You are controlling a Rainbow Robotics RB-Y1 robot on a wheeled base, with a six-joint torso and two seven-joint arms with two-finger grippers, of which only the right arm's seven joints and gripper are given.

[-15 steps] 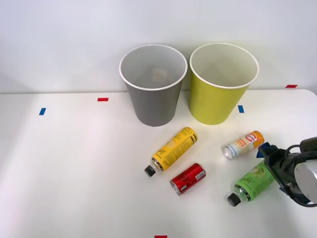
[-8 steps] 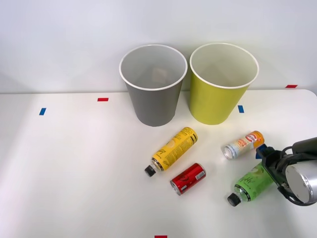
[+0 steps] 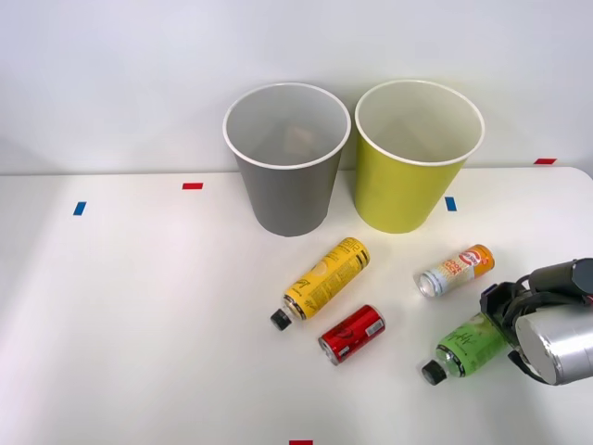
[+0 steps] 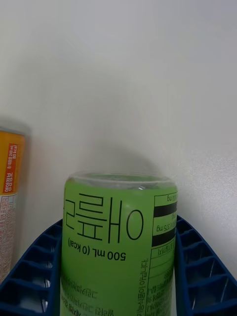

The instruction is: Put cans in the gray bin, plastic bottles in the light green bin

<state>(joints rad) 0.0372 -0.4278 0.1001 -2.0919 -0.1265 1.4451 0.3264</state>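
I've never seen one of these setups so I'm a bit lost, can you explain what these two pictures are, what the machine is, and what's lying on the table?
It is a wheeled robot with two arms. One picture looks down from above its arms; the other comes from a camera on its right wrist. On the white table stand a gray bin and a light green bin. Lying before them are a yellow-label bottle, a red can and an orange-and-white can. The right gripper has its blue ribbed fingers on either side of the green-label bottle, which lies on the table.

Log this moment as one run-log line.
right claw: around green-label bottle, lying on table | yellow-label bottle, red can, orange-and-white can: on table | gray bin, light green bin: upright
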